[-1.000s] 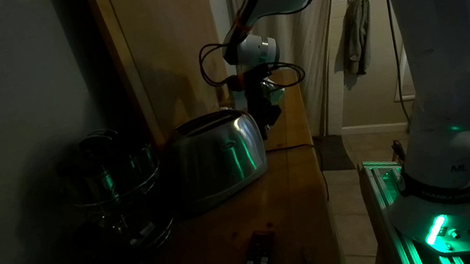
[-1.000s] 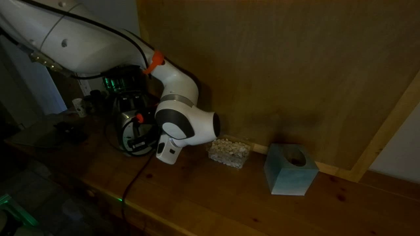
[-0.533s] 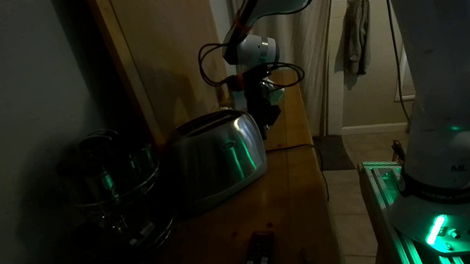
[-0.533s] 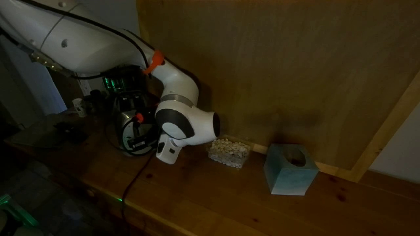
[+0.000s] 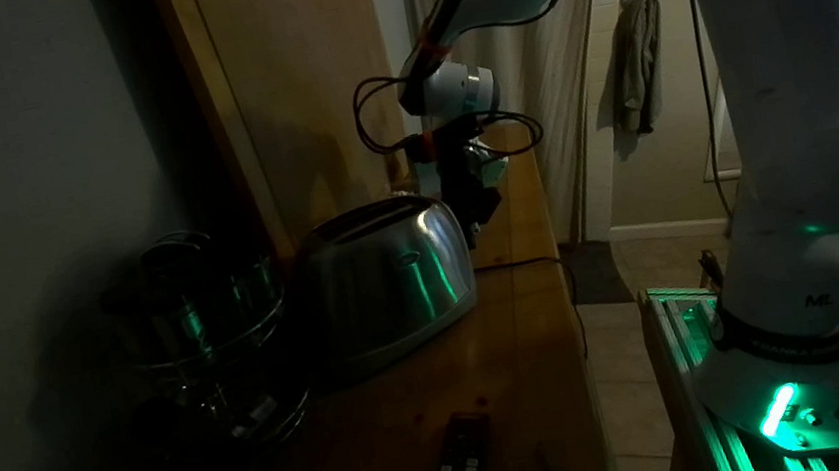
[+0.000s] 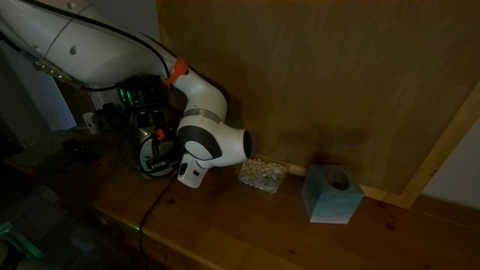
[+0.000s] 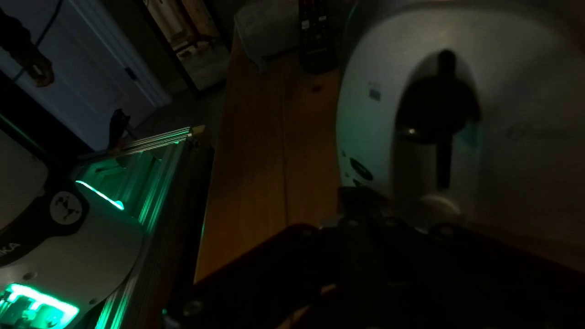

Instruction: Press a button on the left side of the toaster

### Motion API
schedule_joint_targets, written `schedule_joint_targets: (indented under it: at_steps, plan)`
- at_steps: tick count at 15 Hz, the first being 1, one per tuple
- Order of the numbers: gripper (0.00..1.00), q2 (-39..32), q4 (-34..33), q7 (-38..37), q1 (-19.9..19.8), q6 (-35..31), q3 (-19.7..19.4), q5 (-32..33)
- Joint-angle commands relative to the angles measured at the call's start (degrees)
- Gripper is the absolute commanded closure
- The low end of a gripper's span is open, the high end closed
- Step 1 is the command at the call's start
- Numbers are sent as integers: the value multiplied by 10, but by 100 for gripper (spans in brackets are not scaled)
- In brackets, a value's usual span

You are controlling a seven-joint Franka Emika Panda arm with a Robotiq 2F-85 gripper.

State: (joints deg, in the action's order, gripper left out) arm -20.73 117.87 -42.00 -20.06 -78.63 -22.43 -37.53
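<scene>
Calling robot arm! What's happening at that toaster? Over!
Gripper looks shut, near dark oval button. Toaster upright; contact too dark to tell. Black cord crosses counter, likely out of the way.

Lighting: dim in all views, detail smeared in the darks. Base light: green, brightest item, glare burnt nearly white; burnt out likewise in my wrist view. Toaster: two green streaks and a white highlight in an exterior view; its end soft, grey-green at my wrist. Hand, mine: near-black, blurred, out of focus. Rack: sunk in black, few green glints; broad shadow on the wall behind. Curtain: paler, faintly lit. Board: dull brown, soft shadows beside my arm and above the box. Surface: low brown glow, darkening toward that view's left.
</scene>
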Motion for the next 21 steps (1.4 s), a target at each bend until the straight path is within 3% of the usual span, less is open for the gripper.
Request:
schedule_joint_targets:
  at_steps: [1,13,21]
  plan:
    - [100,-4,-2,-17,1,-8,2,-32]
    - [100,-3,-1,-26,0,-8,0,-32]
    - [100,10,-12,-12,12,-26,-1,31]
